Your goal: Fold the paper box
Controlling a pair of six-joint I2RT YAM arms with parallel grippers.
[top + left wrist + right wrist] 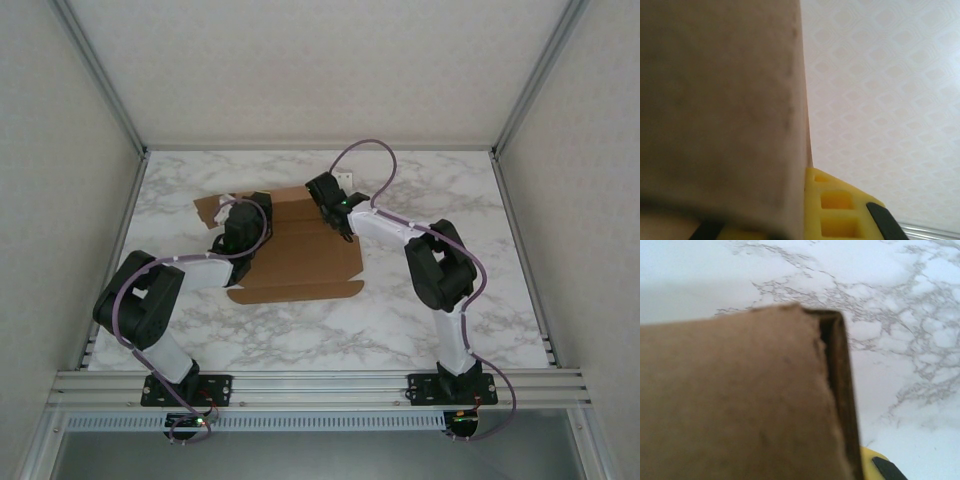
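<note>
The paper box point(300, 262) is a plain brown cardboard sheet, mostly flat and unfolded on the marble-patterned desk point(420, 325). It lies between the two sets of jaws and spreads toward the arm bases from both.

The left jaws sit at the sheet's left part, just inward of a flap that sticks out beyond them to the far left. From the left wrist, a broad blurred face of cardboard point(720, 110) stands right against the inner side of a yellow finger point(837, 210). A sliver of black and yellow shows on the cardboard's other side (presumably the second finger). These jaws are closed narrow, pinching the paper box. Behind the finger the patterned wall point(890, 100) shows, so this part of the cardboard is turned up from the desk.

The right jaws are at the far edge of the sheet, toward its right end, with most of the cardboard on the near side of them. From the right wrist, a doubled-over edge of cardboard point(740, 400) lies close in front of the camera, with a dark gap between its two layers. Its corner runs down beside a yellow finger point(871, 461), and bare desk point(900, 315) lies beyond and to the right. Only that one finger is visible there, so I cannot tell whether the right jaws are clamped on the fold or just resting against it.
</note>
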